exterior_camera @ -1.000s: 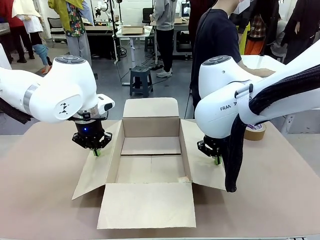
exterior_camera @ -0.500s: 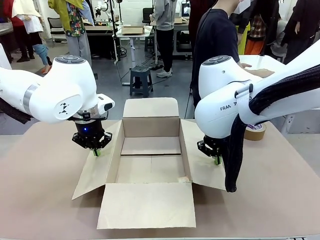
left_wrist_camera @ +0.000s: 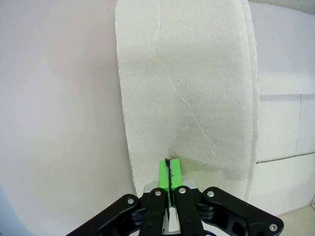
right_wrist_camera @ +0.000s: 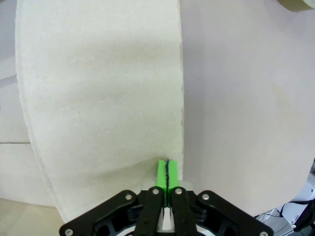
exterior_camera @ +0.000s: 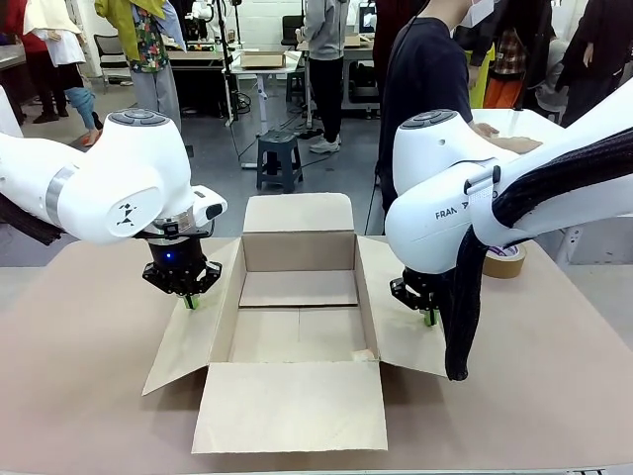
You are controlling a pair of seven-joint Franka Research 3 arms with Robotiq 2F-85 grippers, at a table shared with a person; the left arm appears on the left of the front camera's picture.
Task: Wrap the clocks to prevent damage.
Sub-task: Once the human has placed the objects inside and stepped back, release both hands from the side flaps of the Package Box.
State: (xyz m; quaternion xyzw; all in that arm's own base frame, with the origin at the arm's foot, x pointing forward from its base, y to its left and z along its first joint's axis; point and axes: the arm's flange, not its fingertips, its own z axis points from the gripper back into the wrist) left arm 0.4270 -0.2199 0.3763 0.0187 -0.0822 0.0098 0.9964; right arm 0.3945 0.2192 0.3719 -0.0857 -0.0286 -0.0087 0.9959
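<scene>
An open cardboard box (exterior_camera: pixel 297 252) sits mid-table with all its flaps folded outward. My left gripper (exterior_camera: pixel 192 300) is shut, and its green fingertips (left_wrist_camera: pixel 168 169) press down on the box's left flap (left_wrist_camera: pixel 187 88). My right gripper (exterior_camera: pixel 430 318) is also shut, with its tips (right_wrist_camera: pixel 168 172) on the right flap (right_wrist_camera: pixel 98 98) near that flap's outer edge. Neither holds anything. The clocks are out of view.
A roll of brown tape (exterior_camera: pixel 504 259) lies on the table behind my right arm. A person in a dark top (exterior_camera: pixel 430 69) stands at the far side, one hand (exterior_camera: pixel 509 142) resting on a white surface. The front flap (exterior_camera: pixel 292 406) lies toward the near edge.
</scene>
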